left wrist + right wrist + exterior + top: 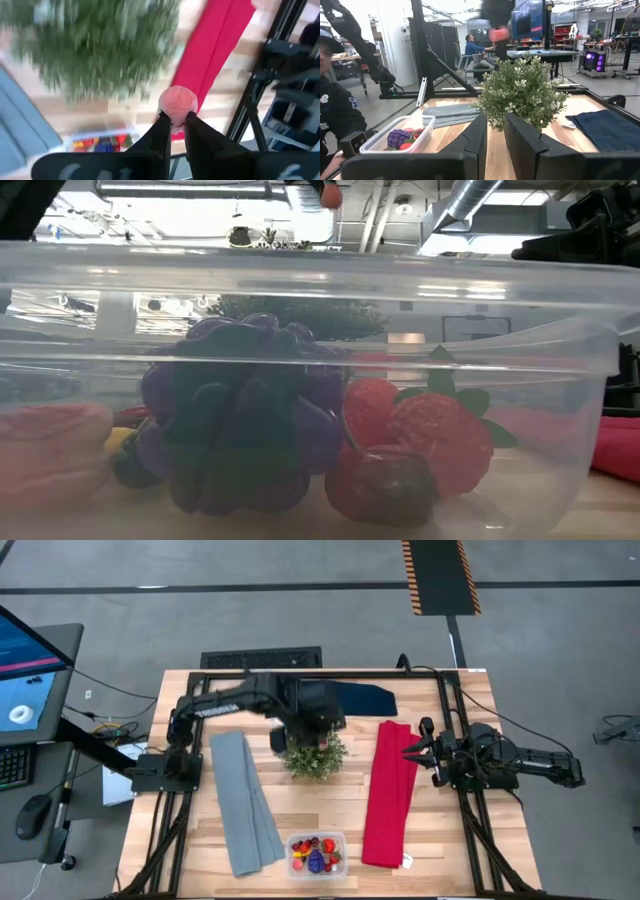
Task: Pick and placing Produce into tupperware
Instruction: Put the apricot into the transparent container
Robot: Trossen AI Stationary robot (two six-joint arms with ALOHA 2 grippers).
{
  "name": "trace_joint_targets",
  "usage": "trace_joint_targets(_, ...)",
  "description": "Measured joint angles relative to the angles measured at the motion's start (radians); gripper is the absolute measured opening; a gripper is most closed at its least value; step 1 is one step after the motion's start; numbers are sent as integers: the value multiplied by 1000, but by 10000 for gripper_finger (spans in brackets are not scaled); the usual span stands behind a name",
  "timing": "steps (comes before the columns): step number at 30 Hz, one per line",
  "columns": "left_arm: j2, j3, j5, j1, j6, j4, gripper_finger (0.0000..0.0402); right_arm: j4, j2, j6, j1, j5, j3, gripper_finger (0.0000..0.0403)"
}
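Observation:
My left gripper (176,119) hangs high above the bushy green plant (315,755), shut on a round pinkish-red toy fruit (177,101). The right wrist view shows that fruit (498,34) in the air over the plant (522,92). The clear tupperware (317,855) stands near the table's front edge. It holds a purple grape cluster (240,420), strawberries (420,430), a dark red berry (385,485) and other small pieces. My right gripper (495,131) waits at the table's right side, open, with nothing between its fingers. My left gripper pinches the round fruit's upper part between its two fingertips (163,120), only at their free ends. The fingers slant steeply down from above. The fruit is lifted clear, well above the plant and the table.
A grey cloth (245,802) lies left of the plant, a red cloth (390,795) right of it, and a dark blue cloth (362,698) at the far edge. Black frame rails (165,820) run along both sides. People sit in the room beyond the table.

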Motion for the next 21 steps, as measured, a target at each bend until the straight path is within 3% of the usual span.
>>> trace_joint_targets(13, 5, -10, -159, -367, -447, -97, 27, 0, 0, 0, 0, 0, 0, 92)
trace_joint_targets(17, 8, -67, -162, -449, -509, -42, 27, 0, 0, 0, 0, 0, 0, 92)
trace_joint_targets(21, 6, -187, -156, -493, -517, 160, 27, 0, 0, 0, 0, 0, 0, 92)
